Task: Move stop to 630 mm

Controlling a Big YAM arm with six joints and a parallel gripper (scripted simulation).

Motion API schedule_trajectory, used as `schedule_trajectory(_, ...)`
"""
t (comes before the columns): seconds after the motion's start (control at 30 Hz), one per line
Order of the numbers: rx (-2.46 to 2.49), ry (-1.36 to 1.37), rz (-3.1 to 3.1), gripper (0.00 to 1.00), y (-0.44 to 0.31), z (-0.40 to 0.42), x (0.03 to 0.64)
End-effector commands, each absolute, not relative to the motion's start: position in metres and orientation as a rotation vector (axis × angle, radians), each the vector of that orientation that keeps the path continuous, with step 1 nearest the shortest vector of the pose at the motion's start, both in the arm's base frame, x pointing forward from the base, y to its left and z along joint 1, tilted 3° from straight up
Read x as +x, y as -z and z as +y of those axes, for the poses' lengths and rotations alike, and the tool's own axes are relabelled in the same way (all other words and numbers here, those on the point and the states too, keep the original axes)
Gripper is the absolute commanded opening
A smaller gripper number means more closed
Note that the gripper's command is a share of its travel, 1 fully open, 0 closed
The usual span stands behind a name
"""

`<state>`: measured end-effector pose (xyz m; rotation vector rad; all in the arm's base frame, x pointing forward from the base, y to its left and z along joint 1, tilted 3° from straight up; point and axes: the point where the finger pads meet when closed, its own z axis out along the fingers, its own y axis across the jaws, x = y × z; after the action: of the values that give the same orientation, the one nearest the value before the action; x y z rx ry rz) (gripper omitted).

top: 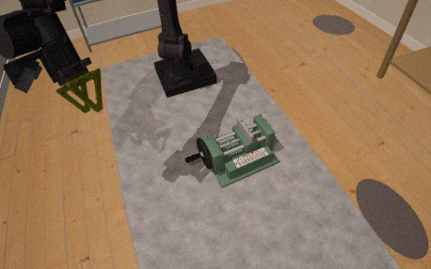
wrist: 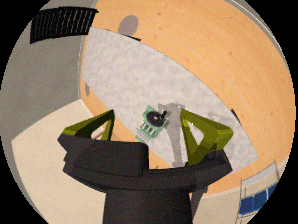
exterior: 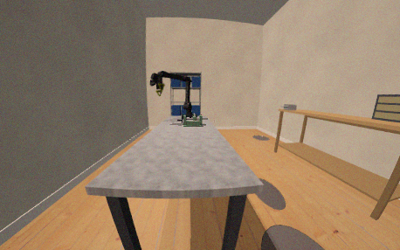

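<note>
The green stop device [top: 220, 179] [exterior: 193, 123] [wrist: 149, 108] stands on the grey table. Its black handwheel [top: 204, 153] [wrist: 154, 119] with a black crank handle [top: 193, 158] [wrist: 163, 114] is on its left end in the top view. A grey stop block [top: 245, 130] sits on the rods, near the right end. The white scale [top: 250, 158] with a small red mark lies along the front; its numbers are too small to read. My gripper [top: 94, 111] [exterior: 159, 94] [wrist: 147, 112] is open and empty, high up and well away from the handwheel, beyond the table's left edge in the top view.
The arm's black base [top: 185, 77] stands on the table [top: 179, 226] [exterior: 175, 153] behind the device. A shelf rack with blue bins [exterior: 175, 82] is at the far wall. A wooden side bench [exterior: 349, 117] stands at the right, apart from the table.
</note>
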<state>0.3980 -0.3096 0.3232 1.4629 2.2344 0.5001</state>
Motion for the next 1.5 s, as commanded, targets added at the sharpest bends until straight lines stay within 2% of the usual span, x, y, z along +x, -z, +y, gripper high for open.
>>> schedule_trajectory(0.0, 1.414, -0.475, 2.204, 1.0, -0.348, -0.313, 0.402)
schedule_trajectory(0.3, 1.743, -0.428, 2.28, 1.0, -0.277, -0.252, 0.417)
schedule_trajectory(0.47, 2.06, -0.18, 2.253, 1.0, -0.223, -0.181, 0.418)
schedule_trajectory(0.57, 2.06, -0.18, 2.253, 1.0, -0.223, -0.181, 0.418)
schedule_trajectory(0.7, 2.188, 0.026, 2.165, 1.0, -0.204, -0.139, 0.409)
schedule_trajectory(1.47, 2.21, 0.05, 2.141, 1.0, -0.197, -0.138, 0.41)
